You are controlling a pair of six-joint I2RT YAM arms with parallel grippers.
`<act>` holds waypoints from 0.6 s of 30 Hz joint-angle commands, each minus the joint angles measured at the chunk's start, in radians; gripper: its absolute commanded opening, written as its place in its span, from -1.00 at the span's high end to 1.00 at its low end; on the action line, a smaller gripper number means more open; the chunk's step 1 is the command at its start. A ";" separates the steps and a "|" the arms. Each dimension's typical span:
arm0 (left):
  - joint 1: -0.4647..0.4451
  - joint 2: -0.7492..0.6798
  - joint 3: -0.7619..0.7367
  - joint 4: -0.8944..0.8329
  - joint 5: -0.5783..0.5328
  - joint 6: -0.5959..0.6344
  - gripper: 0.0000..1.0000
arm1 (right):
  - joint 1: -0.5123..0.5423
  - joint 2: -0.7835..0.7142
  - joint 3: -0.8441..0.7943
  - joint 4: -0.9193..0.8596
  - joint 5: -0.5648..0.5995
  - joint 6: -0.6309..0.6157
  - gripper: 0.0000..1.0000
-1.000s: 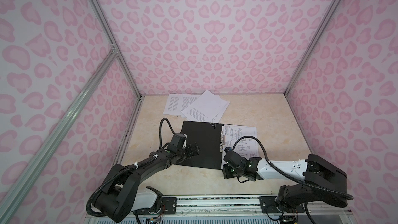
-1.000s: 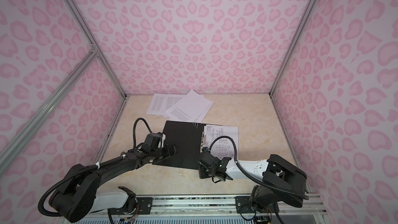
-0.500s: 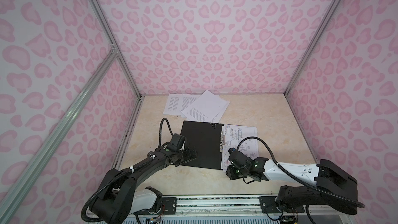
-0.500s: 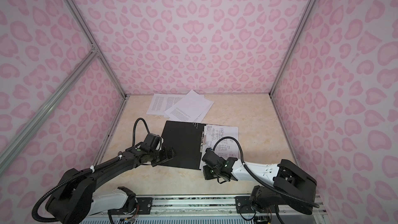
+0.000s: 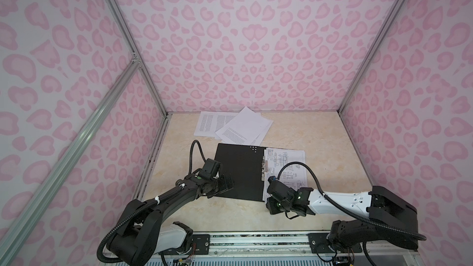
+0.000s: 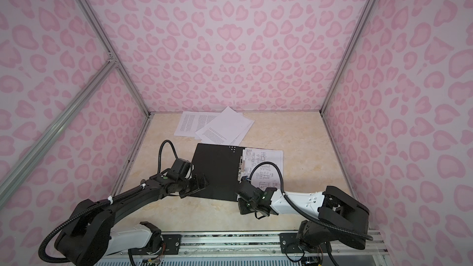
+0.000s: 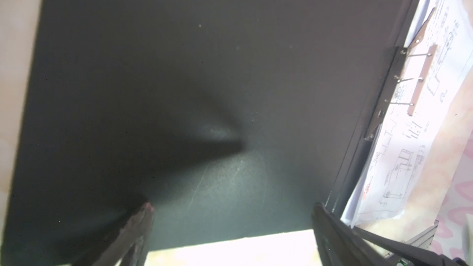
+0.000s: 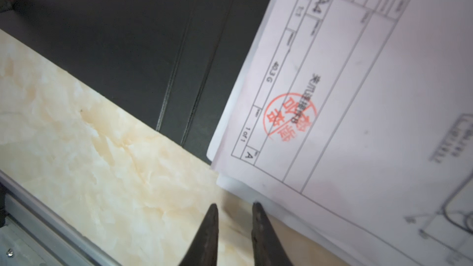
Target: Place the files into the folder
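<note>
The folder (image 5: 240, 170) is lying open, black inside up, in the middle of the tabletop (image 5: 332, 149), its front edge nearing the front rail (image 5: 256, 236). A drawing sheet (image 5: 289, 159) is resting on its right half, with the metal clip (image 5: 263, 168) running along the sheet's left edge. The text sheets (image 5: 240, 126) are lying fanned over one another at the back edge, toward the back-left corner, well apart from both arms. The right arm's black cable (image 5: 302, 172) is arching over the drawing sheet and hiding part of it.

The left claw (image 7: 231, 205) is hovering over the folder's front-left part, spread wide and gripping nothing. The right claw (image 8: 235, 204) is sitting at the drawing sheet's front-left corner. Its tips are parted by a narrow gap with only bare tabletop between them, and one tip is just beside a paper edge.

Compared with a second ago, the right arm's elbow is swinging out toward the right edge while its claw is keeping by the same corner. The sheets and folder are staying where they were, while the left claw has shifted slightly toward the front.
</note>
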 commanded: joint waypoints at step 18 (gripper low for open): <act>0.001 0.019 -0.043 -0.047 -0.050 -0.037 -0.96 | -0.036 0.056 0.042 -0.006 0.073 -0.046 0.43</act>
